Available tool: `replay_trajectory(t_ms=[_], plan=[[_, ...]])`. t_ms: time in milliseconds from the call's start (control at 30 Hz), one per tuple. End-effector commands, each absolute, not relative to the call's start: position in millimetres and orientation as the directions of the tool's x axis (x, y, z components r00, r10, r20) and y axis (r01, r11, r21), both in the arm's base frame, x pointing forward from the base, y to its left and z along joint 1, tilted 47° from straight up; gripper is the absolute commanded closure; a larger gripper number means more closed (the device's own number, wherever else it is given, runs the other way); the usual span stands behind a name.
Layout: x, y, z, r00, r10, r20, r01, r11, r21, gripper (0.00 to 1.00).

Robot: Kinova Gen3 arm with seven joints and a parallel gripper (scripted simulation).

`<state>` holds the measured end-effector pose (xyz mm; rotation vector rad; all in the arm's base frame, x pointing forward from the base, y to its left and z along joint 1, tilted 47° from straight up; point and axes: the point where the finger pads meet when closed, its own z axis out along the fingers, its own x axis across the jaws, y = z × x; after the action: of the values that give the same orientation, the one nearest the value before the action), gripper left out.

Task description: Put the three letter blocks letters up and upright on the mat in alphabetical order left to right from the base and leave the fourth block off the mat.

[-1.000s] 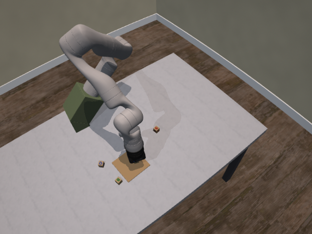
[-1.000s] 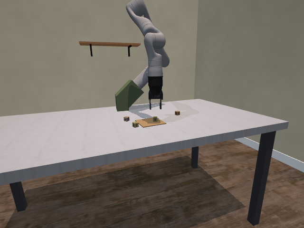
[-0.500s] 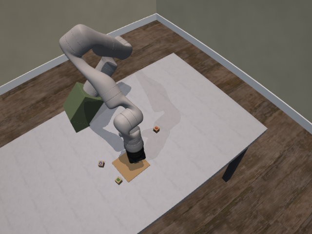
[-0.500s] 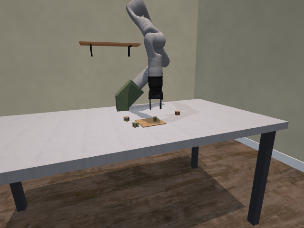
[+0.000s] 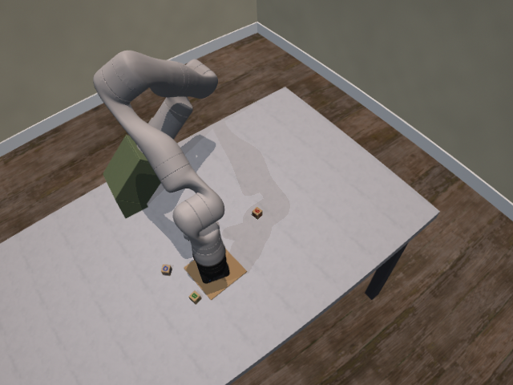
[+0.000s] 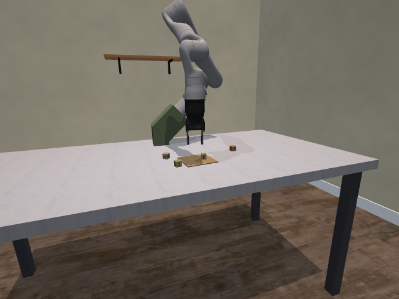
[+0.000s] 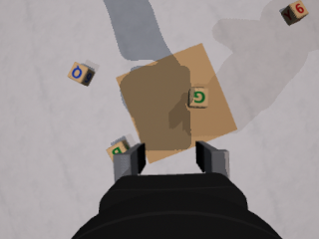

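From where I stood, the gripper (image 6: 194, 140) hung well above the tan mat (image 7: 207, 67), its jaws spread wide with nothing between them. One block, the G block (image 7: 198, 98), lay on the mat near one edge. The B block (image 7: 118, 149) sat on the table (image 6: 290, 154) just off the mat's corner, half hidden by a finger in the wrist view. The block with the blue mark (image 7: 80, 74), a Q by the look of it, rested well apart on the same side of the mat, and the block with the red 6 (image 7: 294, 11) lay far off across the table, already clear of the mat. To my mind the arm was choosing its next pick. The B block seemed the natural choice: it would pay to centre the open fingers squarely over it, aligned with two flat sides, descend straight, and close without nudging the mat. Placing it beside the G should leave room for the third letter and keep each letter upright as seen from the base.
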<state>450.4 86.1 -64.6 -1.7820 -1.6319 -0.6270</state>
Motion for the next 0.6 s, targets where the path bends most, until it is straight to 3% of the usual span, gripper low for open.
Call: replay_trajectory(t_ms=[0, 100, 567], plan=[[466.9, 71.9, -87.8, 0.137, 0.680, 0.720, 0.988, -0.046, -0.144, 0.00], [477.1, 52.7, -112.1, 0.138, 0.680, 0.720, 0.988, -0.045, -0.148, 0.00], [478.9, 48.0, -118.2, 0.139, 0.679, 0.720, 0.988, -0.044, -0.149, 0.00]])
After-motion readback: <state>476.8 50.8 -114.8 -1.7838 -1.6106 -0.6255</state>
